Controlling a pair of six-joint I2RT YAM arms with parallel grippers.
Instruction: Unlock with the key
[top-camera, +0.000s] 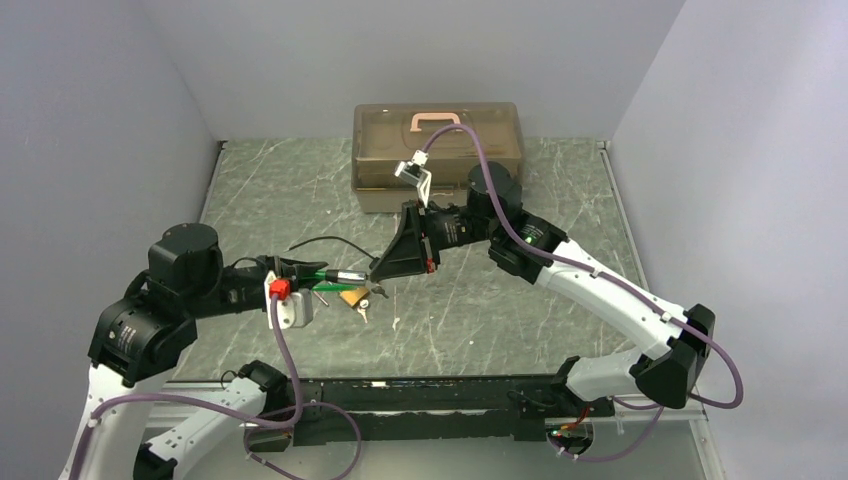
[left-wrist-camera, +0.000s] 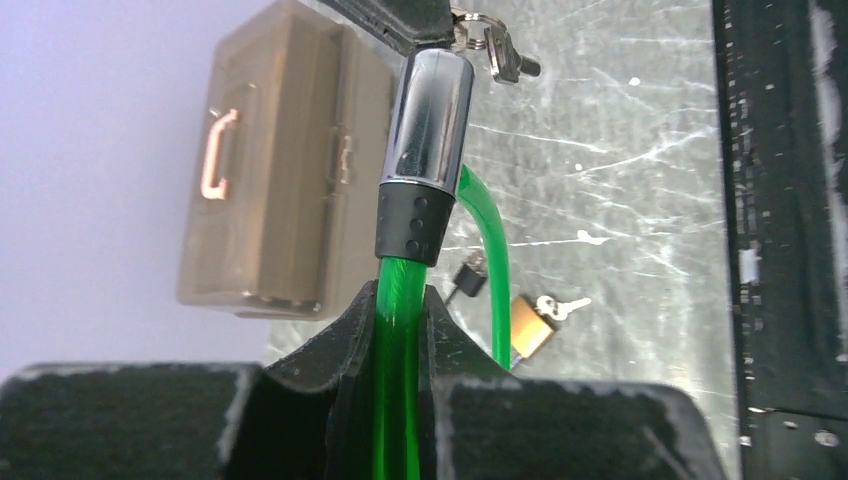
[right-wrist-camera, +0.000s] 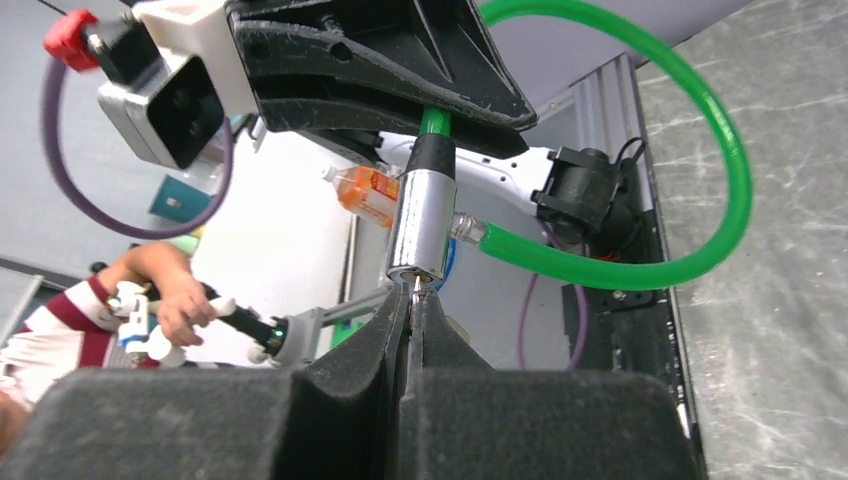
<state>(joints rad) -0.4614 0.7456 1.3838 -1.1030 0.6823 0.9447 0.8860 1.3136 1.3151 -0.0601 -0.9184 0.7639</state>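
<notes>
Where the two arms meet in the lower middle of the top view, the lock is held off the table (top-camera: 280, 190) between them. The left end effector (left-wrist-camera: 400, 296) is clamped on the green cable (left-wrist-camera: 398, 400) just below the black collar of the chrome barrel (left-wrist-camera: 428, 115), its fingers pressed against the cable on both sides. In the left wrist view the barrel stands up from that grip and leans slightly toward the upper right of the frame. The cable leaves the barrel's side, swings out in a wide loop and comes back to it.

The right end effector (right-wrist-camera: 413, 300) is pressed together with only a sliver of metal between its tips – the key (right-wrist-camera: 415, 284), pinched there with its tip at the open end of the barrel. How far the key sits inside cannot be told. In the right wrist view that end faces down toward the fingertips and the left end effector fills the top of the frame. More keys (left-wrist-camera: 497, 50) on a ring hang at the top of the left wrist view, beside the barrel's far end.

A brass padlock (left-wrist-camera: 530, 327) with a small key in it lies on the table just below the held lock in the top view. A translucent brown box (top-camera: 437, 150) with a pink handle sits at the top of that frame, well apart from the lock. At the left edge of the right wrist view, beyond the table, a person (right-wrist-camera: 150, 290) in a striped sleeve shows, and an orange bottle (right-wrist-camera: 368, 193) just left of the barrel.
</notes>
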